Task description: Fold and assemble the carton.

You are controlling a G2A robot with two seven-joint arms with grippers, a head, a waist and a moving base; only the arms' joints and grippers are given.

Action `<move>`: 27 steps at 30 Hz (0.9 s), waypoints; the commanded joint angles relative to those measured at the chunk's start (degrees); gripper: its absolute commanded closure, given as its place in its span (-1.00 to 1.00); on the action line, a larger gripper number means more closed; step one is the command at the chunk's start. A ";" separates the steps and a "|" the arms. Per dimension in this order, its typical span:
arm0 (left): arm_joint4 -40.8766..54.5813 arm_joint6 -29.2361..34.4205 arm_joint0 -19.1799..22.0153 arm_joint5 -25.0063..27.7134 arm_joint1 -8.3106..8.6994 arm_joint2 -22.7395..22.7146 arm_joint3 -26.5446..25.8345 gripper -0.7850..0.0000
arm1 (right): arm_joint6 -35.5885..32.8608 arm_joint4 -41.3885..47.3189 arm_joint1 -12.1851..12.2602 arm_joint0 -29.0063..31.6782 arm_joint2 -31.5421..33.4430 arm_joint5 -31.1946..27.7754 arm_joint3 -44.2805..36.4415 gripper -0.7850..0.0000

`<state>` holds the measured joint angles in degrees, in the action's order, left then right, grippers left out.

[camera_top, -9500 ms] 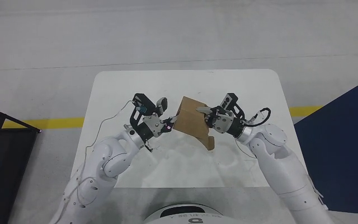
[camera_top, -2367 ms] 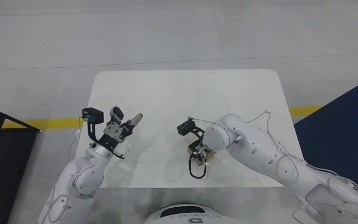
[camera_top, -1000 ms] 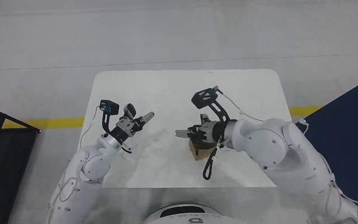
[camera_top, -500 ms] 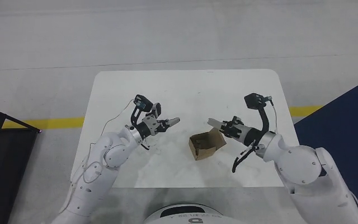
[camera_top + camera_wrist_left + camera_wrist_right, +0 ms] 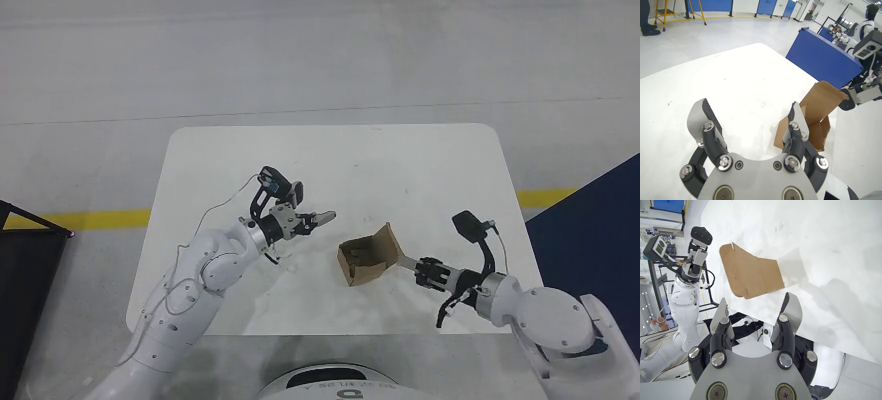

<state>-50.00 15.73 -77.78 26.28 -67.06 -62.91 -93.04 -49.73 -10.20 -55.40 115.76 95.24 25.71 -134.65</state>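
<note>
The carton sits on the desk between the two claws. Its mouth is open upward and one tall lid flap is raised.

The left claw is spread wide and holds nothing. From it, the carton lies ahead and off to the side of one finger, with a stretch of bare desk between them. The open mouth and the inner face of the raised flap are turned toward this claw.

The right claw is also spread and empty. The carton is straight ahead of it and very close, with the flap's outer face toward it and the flap's free edge just in front of the gap between the fingers. In the left wrist view one dark fingertip of the right claw sits at the flap's upper corner, but whether it touches cannot be told.

The right claw is therefore the nearer one, and it is on the flap side. The left claw is on the body side.

The carton's long axis runs from the low box body, on the left claw's side, up along the flap to its tip on the right claw's side. It lies roughly along the line joining the two claws. The flap leans away from the mouth, not over it.

Folding the flap down would likely mean pushing it away from the right claw and toward the left one. The body would need bracing from the left claw's side so that it does not slide.
</note>
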 commanded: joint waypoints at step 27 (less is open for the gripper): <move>-0.26 -0.43 -3.76 -1.77 0.93 -4.37 -2.28 -1.00 | 24.98 6.35 -2.45 -4.85 -11.66 -1.55 9.67 0.33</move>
<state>-50.26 15.26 -81.25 24.57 -66.18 -67.10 -95.10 -26.44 -2.48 -57.77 111.89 84.21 24.74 -124.96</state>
